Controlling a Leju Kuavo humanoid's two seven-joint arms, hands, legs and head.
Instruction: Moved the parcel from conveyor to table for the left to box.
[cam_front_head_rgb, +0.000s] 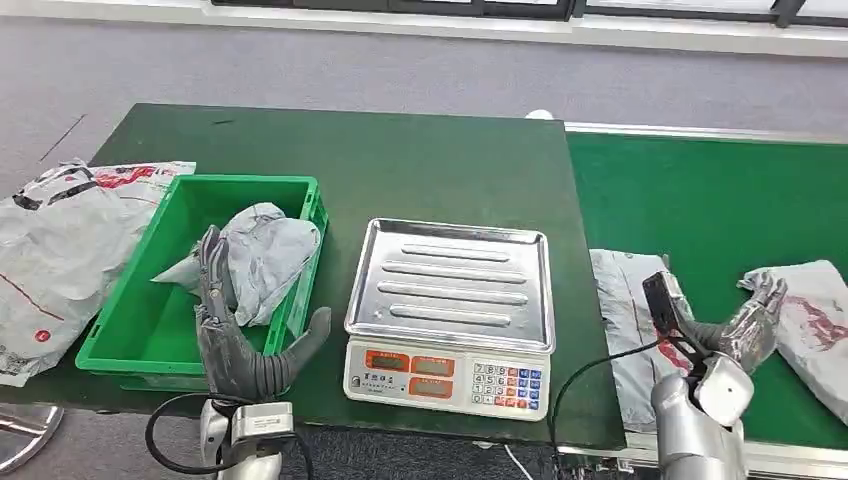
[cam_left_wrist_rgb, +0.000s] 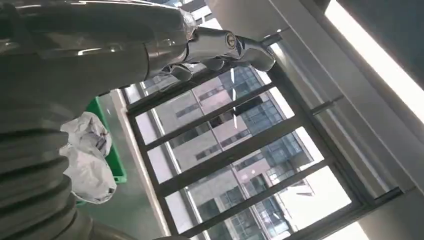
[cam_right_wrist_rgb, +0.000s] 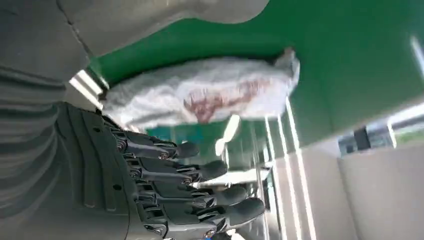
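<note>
From the head view we see a dark green worktop (cam_front_head_rgb: 400, 160) with a green bin (cam_front_head_rgb: 150, 330) on its left part and a scale (cam_front_head_rgb: 450, 310) with a steel pan just right of the bin. A crumpled grey bag (cam_front_head_rgb: 262, 252) lies inside the bin, toward its far right corner. Our left hand (cam_front_head_rgb: 235, 335) stands at the bin's near right corner, fingers (cam_front_head_rgb: 212, 262) stretched upward and close together, thumb out to the side, holding nothing (it overlaps the bag in the picture, but we cannot tell whether it touches it). More bags (cam_front_head_rgb: 60, 240) lie on the worktop left of the bin, outside it. To the right runs the brighter green conveyor (cam_front_head_rgb: 720, 190). On it lies a flat grey parcel (cam_front_head_rgb: 630, 320) near the worktop's edge, and a second parcel (cam_front_head_rgb: 815, 310) with red print further right. Our right hand (cam_front_head_rgb: 745, 325) is between the two, over the belt, its fingertips at the edge of the printed parcel; we cannot tell here whether it grips.

In the left wrist view, our left hand (cam_left_wrist_rgb: 215, 45) shows extended fingers with nothing in them, set against windows; the bin (cam_left_wrist_rgb: 111, 145) and its bag (cam_left_wrist_rgb: 87, 155) sit behind the wrist cover.

In the right wrist view, our right hand (cam_right_wrist_rgb: 150, 185) has its fingers (cam_right_wrist_rgb: 200, 170) straight and side by side, empty. The printed parcel (cam_right_wrist_rgb: 210, 95) lies on the conveyor (cam_right_wrist_rgb: 350, 60) just beyond them, apart from the fingertips.
</note>
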